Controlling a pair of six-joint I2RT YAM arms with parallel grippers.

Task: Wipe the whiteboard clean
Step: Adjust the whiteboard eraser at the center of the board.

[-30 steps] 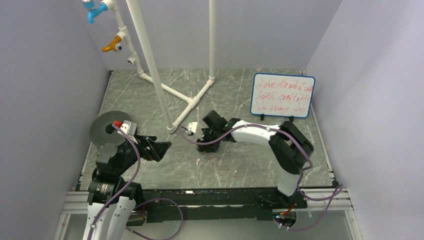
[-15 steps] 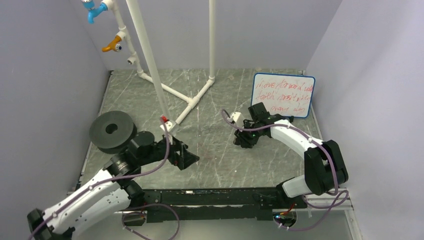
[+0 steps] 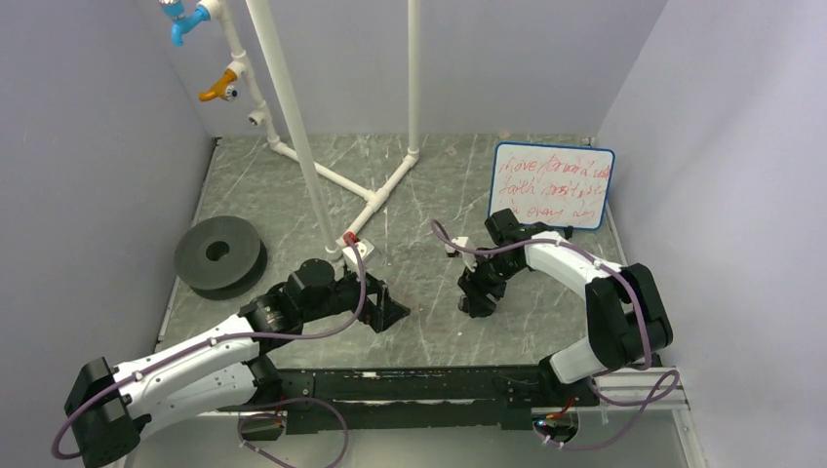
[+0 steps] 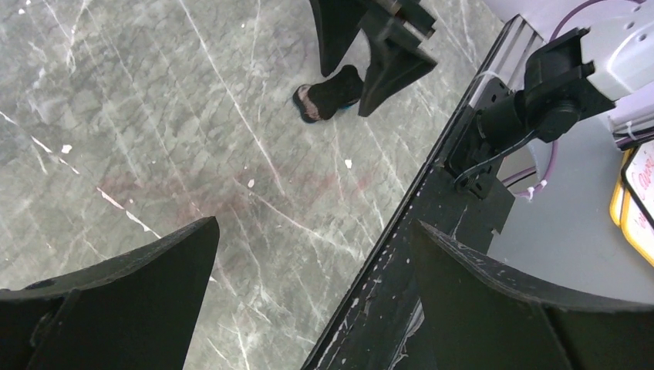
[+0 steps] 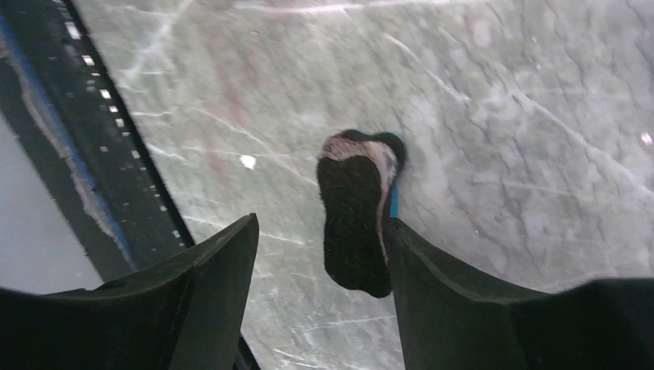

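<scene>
The whiteboard (image 3: 551, 185) stands upright at the back right, blue-rimmed, with three lines of red handwriting. A small eraser (image 5: 356, 216), black felt with a blue edge, lies flat on the grey marble table. It also shows in the left wrist view (image 4: 330, 92). My right gripper (image 3: 478, 297) is open and points down over the eraser. In its wrist view (image 5: 320, 223) the eraser lies between the jaws, against the right finger (image 5: 447, 285). My left gripper (image 3: 390, 310) is open and empty, well above the table left of the eraser, and its wrist view (image 4: 315, 227) shows nothing between the jaws.
A thick black disc (image 3: 219, 255) lies at the left. A white pipe frame (image 3: 371, 200) stands at the back middle, with blue and orange valves (image 3: 219, 90) on it. The black front rail (image 3: 429, 385) runs along the near edge. Grey walls close in both sides.
My left arm has swung from beside the black disc toward the table's middle. My right gripper has moved right, then nearer and down, over the eraser.
</scene>
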